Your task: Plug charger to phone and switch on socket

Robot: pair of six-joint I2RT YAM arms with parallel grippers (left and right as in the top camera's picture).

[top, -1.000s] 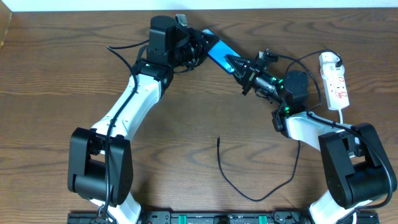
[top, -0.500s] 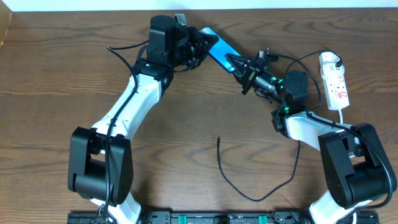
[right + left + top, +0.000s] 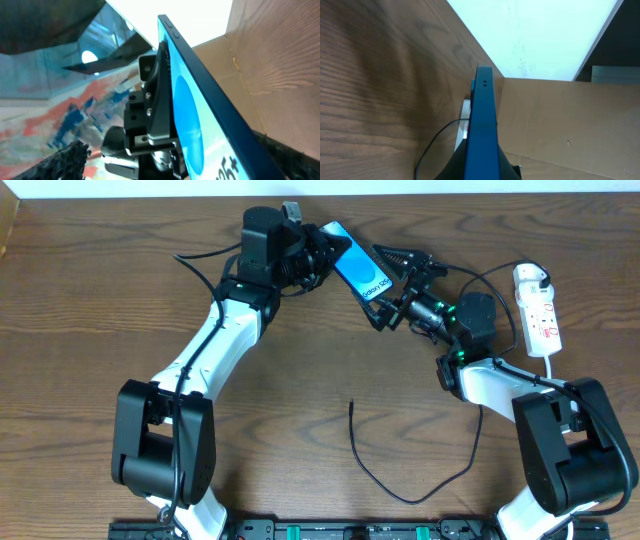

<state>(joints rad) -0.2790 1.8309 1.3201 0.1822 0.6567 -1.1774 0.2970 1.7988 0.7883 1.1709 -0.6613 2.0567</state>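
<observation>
Overhead looks down; both wrists closely face phone (image 3: 482,125).

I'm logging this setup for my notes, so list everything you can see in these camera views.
phone: one, blue screen, far middle.
charger: one, thin black cable, free tip lying near the centre, looping off to the right.
socket: one, white strip with red marks, far right.
table: one, brown wood, under everything.
left gripper: one, black, shut on the phone.
right gripper: one, black, open at the phone's other end.
</observation>
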